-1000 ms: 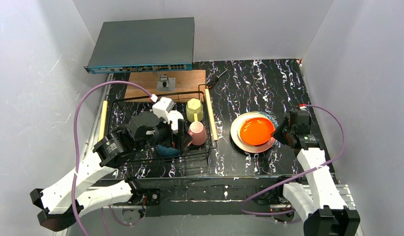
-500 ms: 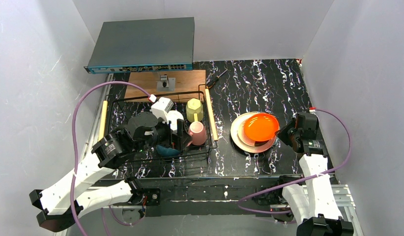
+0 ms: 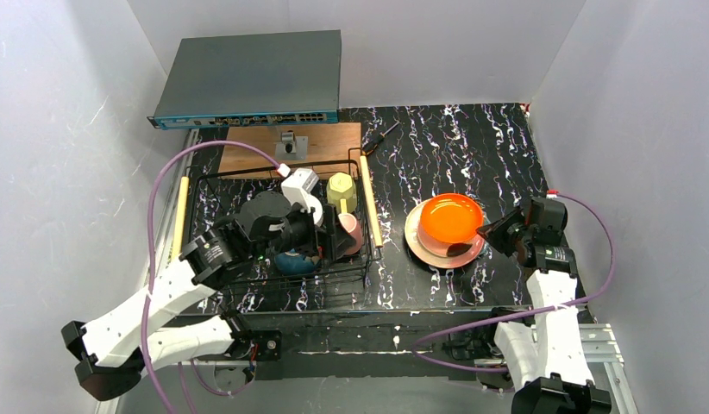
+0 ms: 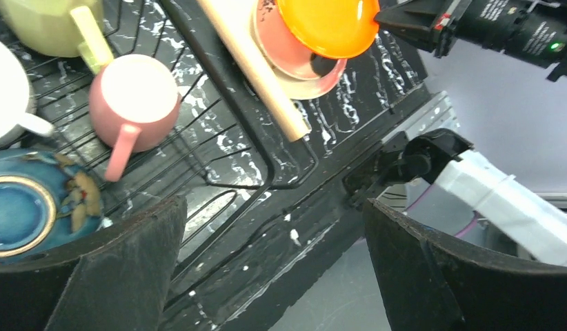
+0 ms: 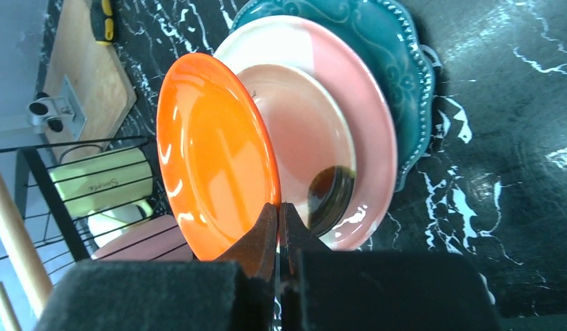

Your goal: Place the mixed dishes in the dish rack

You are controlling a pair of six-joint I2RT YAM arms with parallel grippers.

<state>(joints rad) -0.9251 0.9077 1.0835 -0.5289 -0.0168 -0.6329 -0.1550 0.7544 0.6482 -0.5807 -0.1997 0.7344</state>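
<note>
The right gripper (image 5: 279, 207) is clenched on the near rim of the orange plate (image 5: 212, 152). The plate hangs tilted just ahead of its tips, above the cream plate (image 5: 363, 117) and the teal plate (image 5: 405, 62). It is glazed ceramic: stiff, slick, breakable, and heavy for a 1-edge pinch. It may swing or slip, so a deeper bite on the rim looks safer. The dish rack (image 3: 371, 211) lies well to that gripper's left, beneath the left gripper (image 4: 274, 276), whose jaws stand wide and empty near the pink mug (image 4: 132, 100). The yellow-green mug (image 5: 101, 181) carries a script word, too small to read.
</note>
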